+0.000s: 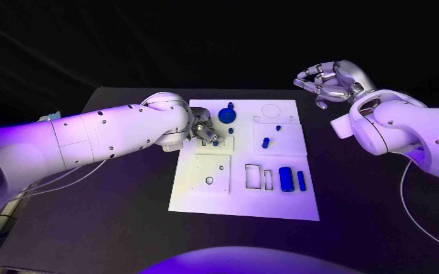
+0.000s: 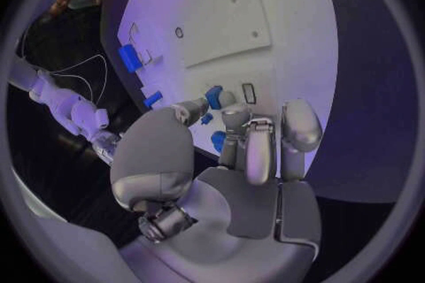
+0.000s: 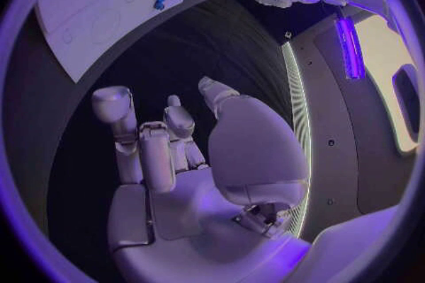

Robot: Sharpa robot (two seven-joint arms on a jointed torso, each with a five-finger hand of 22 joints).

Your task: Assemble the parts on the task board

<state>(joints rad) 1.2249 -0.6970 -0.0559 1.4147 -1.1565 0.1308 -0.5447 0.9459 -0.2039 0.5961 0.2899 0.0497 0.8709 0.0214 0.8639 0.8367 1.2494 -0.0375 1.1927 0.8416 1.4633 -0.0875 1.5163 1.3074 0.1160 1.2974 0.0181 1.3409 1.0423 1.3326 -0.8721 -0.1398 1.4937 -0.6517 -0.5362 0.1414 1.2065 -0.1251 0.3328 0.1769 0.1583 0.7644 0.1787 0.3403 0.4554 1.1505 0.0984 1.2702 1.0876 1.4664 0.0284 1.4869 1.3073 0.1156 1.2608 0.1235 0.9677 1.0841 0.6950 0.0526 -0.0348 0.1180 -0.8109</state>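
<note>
Small blue part (image 2: pixel 215 96) pinched in the left hand (image 2: pixel 226 156) fingers (image 2: pixel 237 117) over the task board (image 2: pixel 265 7).

Bg behind the tabletop (image 1: pixel 128 223) is sitting in near-total dark, w/ no wall detail resolving in head view. Tabletop itself is black, matte, picking up a faint violet tint near the front edge. Violet/purple light is washing over the whole scene. In right wrist view a lit strip lamp (image 3: pixel 346 47) is glowing purple, w/ a thin pale light line (image 3: pixel 290 85) running along a curved edge beside it. Grey panel w/ small dots (image 3: pixel 332 156) is sitting beside that line.
</note>
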